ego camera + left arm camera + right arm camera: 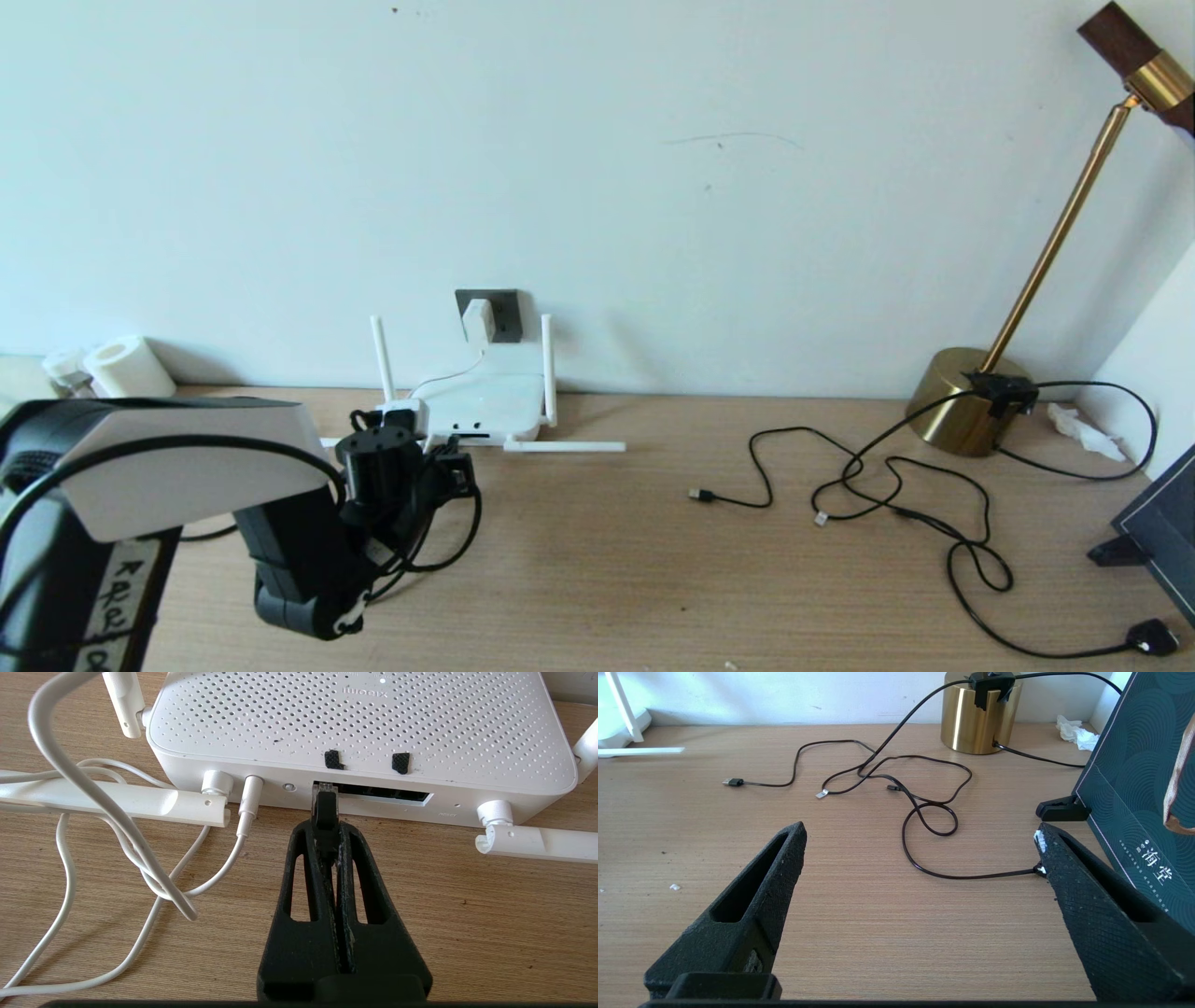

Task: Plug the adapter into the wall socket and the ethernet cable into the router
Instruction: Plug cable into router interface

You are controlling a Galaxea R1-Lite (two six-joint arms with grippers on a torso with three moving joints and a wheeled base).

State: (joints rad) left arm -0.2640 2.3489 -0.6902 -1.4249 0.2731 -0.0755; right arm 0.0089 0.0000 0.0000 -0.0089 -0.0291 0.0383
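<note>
The left gripper sits low over the wooden table right in front of the router, fingers pinched tight on the black boot of the ethernet cable. The cable's clear clip plug is at the mouth of the router's dark port strip, at the end nearest the round power jack; how deep it is seated cannot be told. A white cord is plugged into the router just beside that port, and its slack loops loosely over the table beside the router.

In the head view the router lies flat against the back wall, two antennas upright and one folded out along the table. The adapter is seated in the dark grey wall socket just above the router, thin white cord dropping to the box (cord runs just right of the left antenna).

The right gripper hangs parked over bare table near the robot's right side, fingers spread wide, holding nothing. Thin black cables with small plugs sprawl ahead of it, running to a brass lamp base. A dark green box leans at the right edge, and a crumpled tissue lies by the wall.
</note>
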